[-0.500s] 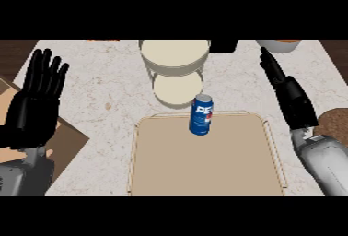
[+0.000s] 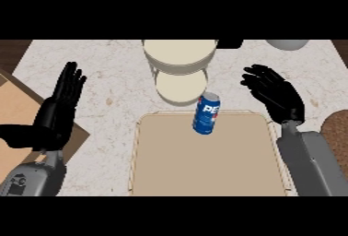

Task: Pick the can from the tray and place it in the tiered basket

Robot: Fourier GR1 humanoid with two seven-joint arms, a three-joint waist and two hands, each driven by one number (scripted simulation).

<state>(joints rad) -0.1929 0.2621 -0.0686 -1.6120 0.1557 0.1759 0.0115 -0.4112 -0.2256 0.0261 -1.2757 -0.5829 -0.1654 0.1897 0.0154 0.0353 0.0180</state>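
Note:
A blue can (image 2: pixel 206 114) with white lettering stands upright at the far edge of the tan tray (image 2: pixel 204 166). Just beyond it rises the cream tiered basket (image 2: pixel 180 55), its smaller lower tier (image 2: pixel 180 86) nearest the can. My right hand (image 2: pixel 277 93) hovers open to the right of the can, fingers spread, with a clear gap between them. At the left of the head view my left hand (image 2: pixel 54 113) rests open, fingers pointing up, far from the can.
A brown board (image 2: pixel 17 103) lies under my left hand at the counter's left edge. A grey bowl (image 2: pixel 289 44) sits at the back right, a dark object (image 2: pixel 229 43) beside the basket, and a brown round thing (image 2: pixel 336 131) at the right edge.
My right hand has come inward and lower, closer to the can. The left hand has moved inward and turned. The can stands where it was.

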